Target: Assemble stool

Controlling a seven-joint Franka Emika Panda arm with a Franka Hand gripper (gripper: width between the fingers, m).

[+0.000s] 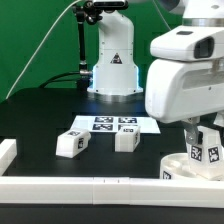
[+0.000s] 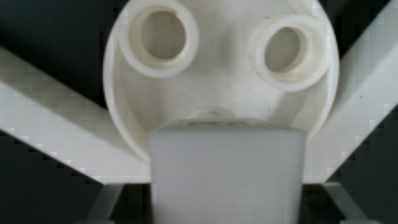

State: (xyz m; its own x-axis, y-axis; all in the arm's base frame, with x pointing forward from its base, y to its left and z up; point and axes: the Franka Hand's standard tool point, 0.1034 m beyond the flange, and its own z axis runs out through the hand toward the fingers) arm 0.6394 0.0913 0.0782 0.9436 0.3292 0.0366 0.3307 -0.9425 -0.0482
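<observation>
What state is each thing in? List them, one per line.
gripper: shut on the held leg.
held leg: upright over the seat; whether inserted, cannot tell.
seat: flat on the table, two holes empty.
loose leg at the exterior view's left: resting on the table, free.
middle loose leg: resting on the table, free.
marker board: flat on the table.

A flat green backdrop (image 1: 40, 45) closes off the far side, evenly lit from edge to edge; below it the desk (image 1: 40, 115) spreads out in matte black; the marker board (image 1: 112, 124) lies flat near its middle; a long white rail (image 1: 70, 187) runs along the near edge; a shorter rail piece (image 1: 6, 152) stands at the exterior view's left, apart from the board.
</observation>
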